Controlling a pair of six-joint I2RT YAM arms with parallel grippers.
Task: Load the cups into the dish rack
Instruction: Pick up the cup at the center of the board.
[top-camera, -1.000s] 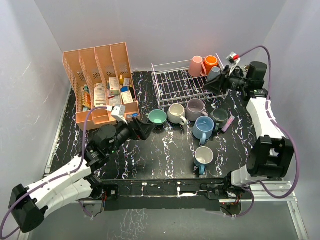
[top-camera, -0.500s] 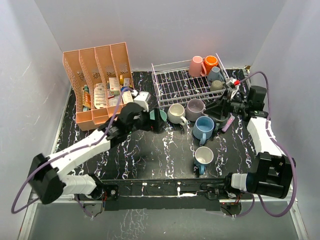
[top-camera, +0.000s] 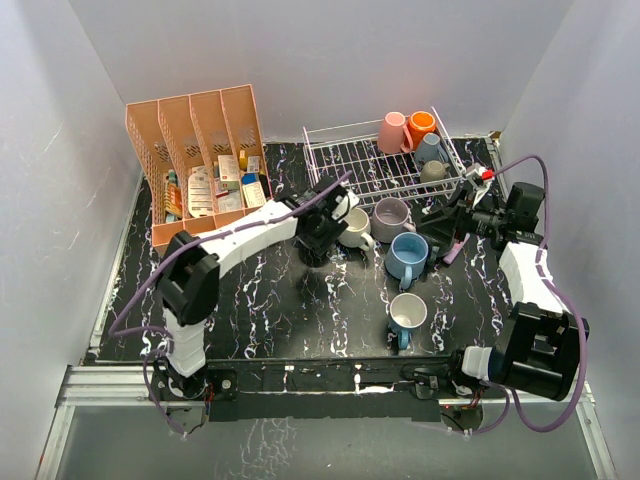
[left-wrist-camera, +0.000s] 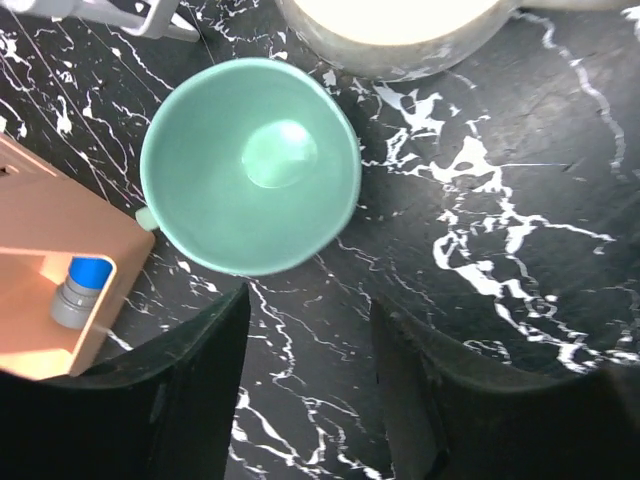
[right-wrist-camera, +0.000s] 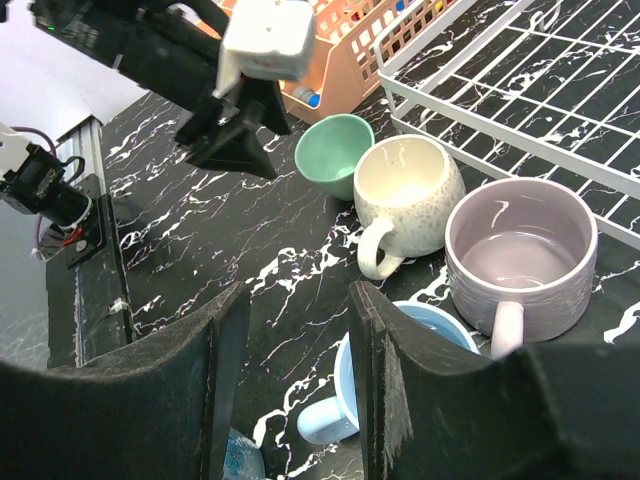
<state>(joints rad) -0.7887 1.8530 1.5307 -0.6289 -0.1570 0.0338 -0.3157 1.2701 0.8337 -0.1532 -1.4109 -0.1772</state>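
Presently, teal cup (left-wrist-camera: 250, 165) stands upright on the surface (left-wrist-camera: 520, 130), outside the dish rack (top-camera: 350, 165). Left hand (left-wrist-camera: 308, 305) hovers above it, moderately wide, empty; right hand (right-wrist-camera: 297, 292) likewise empty. Glazed ceramic is judged rigid, slippery and breakable; pinch the rim wall.

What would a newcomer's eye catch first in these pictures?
Colourful mugs stand on the black marbled table before the white wire dish rack, which holds four more mugs in its far right corner. The left hand hangs open over a teal mug beside the salmon organizer.
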